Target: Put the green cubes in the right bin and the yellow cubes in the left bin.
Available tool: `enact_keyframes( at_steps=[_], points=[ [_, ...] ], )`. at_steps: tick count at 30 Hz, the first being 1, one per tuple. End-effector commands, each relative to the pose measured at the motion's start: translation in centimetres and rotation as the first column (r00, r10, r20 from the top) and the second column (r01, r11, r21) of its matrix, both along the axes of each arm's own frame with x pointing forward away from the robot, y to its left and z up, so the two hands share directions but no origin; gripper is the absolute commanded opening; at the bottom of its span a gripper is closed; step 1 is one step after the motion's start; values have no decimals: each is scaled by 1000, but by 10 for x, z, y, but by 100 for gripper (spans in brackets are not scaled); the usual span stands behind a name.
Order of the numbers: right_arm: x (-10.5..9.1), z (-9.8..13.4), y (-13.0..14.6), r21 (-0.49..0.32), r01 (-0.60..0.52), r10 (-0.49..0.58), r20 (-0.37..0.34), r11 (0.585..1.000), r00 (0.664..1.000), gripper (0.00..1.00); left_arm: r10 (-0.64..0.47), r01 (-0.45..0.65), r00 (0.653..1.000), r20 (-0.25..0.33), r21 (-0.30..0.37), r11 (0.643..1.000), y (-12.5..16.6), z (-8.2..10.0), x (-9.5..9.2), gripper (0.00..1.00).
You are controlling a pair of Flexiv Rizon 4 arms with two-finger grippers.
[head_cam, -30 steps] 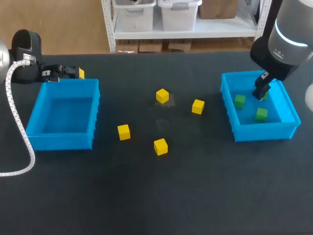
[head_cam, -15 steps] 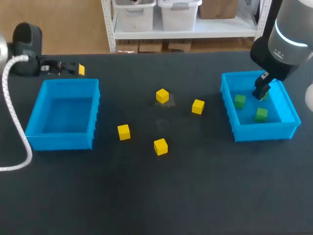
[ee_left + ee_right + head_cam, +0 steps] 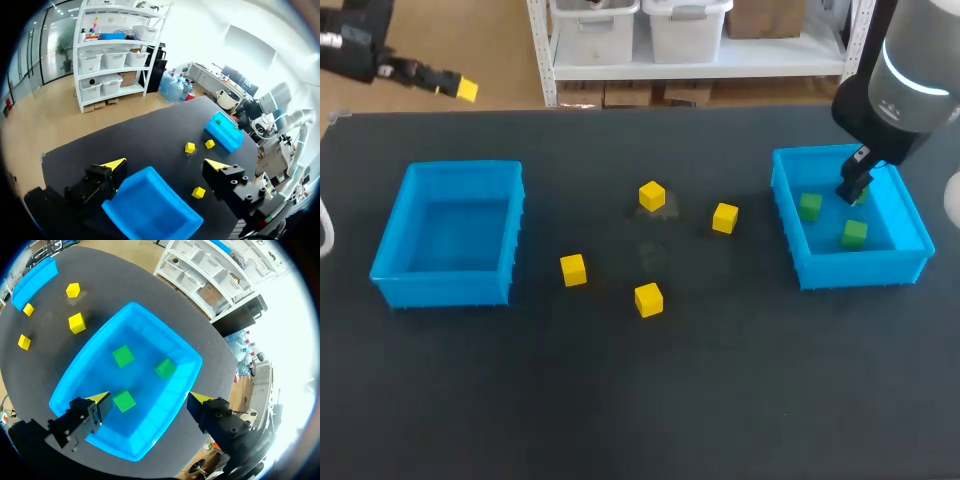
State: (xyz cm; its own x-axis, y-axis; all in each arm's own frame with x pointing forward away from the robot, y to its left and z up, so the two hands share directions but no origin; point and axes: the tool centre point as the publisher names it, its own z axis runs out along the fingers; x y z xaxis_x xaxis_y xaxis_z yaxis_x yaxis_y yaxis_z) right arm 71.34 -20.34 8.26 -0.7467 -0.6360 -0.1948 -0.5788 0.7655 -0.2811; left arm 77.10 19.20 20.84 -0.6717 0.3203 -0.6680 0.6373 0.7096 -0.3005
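My right gripper hangs spread, empty, above the right bin. My left gripper, far from it, likewise.

In the head view, the left arm is running off the upper left corner with only one yellow tip of the left claw showing, while the right arm is being cropped at the upper right and the right claw is covering most of a third green cube in the right bin.
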Motion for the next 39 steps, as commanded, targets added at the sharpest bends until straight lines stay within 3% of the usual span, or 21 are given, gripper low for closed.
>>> enact_keyframes(
  at_steps=[1,7,10,22,31,39],
  points=[
    [-1,0,-1,1,0,0,4,1000,1000,100,-93,93,993,-66,6,996,-12,3,28,100],
    [-1,0,-1,1,0,0,4,1000,1000,100,-199,202,979,-48,82,976,-29,7,41,100],
    [-1,0,-1,1,0,0,4,1000,1000,100,-234,238,971,-54,88,967,-38,9,47,100],
    [-1,0,-1,1,0,0,4,1000,1000,100,-351,361,928,-125,67,930,-77,17,71,100],
    [-1,0,-1,1,0,0,4,1000,1000,100,-389,404,902,-191,48,914,-99,11,74,100],
    [-1,0,-1,1,0,0,4,1000,1000,100,-451,476,877,-167,170,863,-121,3,69,100]
  ],
)
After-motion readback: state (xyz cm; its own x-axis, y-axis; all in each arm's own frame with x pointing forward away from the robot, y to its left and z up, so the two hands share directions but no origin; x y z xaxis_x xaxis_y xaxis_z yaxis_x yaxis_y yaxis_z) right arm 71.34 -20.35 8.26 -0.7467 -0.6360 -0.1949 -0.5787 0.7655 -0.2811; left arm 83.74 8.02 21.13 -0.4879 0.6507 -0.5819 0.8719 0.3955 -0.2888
